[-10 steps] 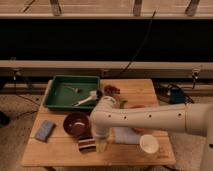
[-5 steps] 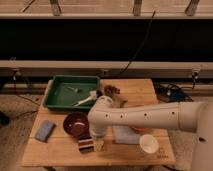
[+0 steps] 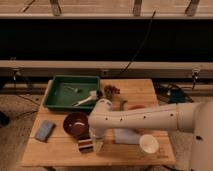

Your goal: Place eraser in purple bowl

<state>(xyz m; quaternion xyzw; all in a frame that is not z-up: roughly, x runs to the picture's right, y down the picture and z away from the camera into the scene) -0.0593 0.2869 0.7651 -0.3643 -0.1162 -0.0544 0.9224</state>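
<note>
Gripper (image 3: 94, 141) over eraser (image 3: 85, 145); cannot tell whether clamped. Risk: off-centre pinch, slip short of purple bowl (image 3: 76, 124) just up-left.

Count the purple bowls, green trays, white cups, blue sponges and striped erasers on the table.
purple bowl: 1
green tray: 1
white cup: 1
blue sponge: 1
striped eraser: 1, with the claw right beside it
Total: 5

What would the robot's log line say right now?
gripper: down at eraser | eraser: in front of purple bowl, not inside | step: placing not done
</note>
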